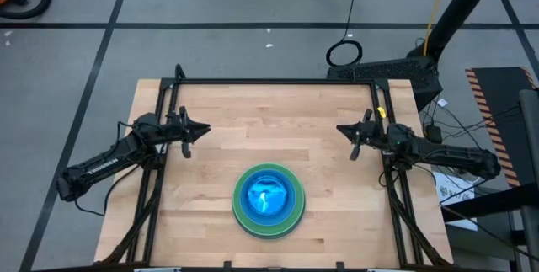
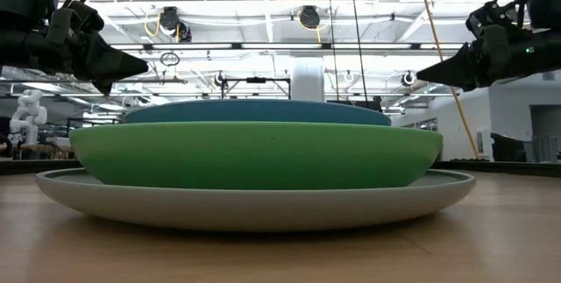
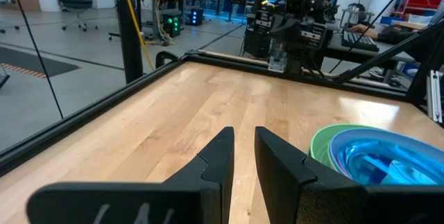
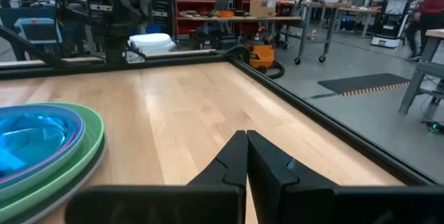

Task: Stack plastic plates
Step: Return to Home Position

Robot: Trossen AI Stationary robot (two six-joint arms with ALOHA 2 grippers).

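The plastic plates stand in one stack (image 1: 269, 200) at the table's near middle. In the low view a large grey plate (image 2: 263, 217) rests on the table, with a green plate (image 2: 254, 156) in it and a blue one (image 2: 254, 110) above that. From above, the top (image 1: 269, 194) is glossy blue, and I cannot tell the smaller plates apart. The stack also shows in both wrist views (image 3: 374, 158) (image 4: 41, 148). My left gripper (image 1: 205, 129) (image 3: 243, 132) hovers at the table's left, fingers a narrow gap apart and empty. My right gripper (image 1: 339, 129) (image 4: 245, 135) hovers at the right, shut and empty.
A black frame (image 1: 278, 81) runs along the table's far edge and down both sides. Bare wood (image 1: 269, 129) lies between the two grippers and the stack. Beyond the table is a workshop, with a person in red (image 4: 430, 9) far off.
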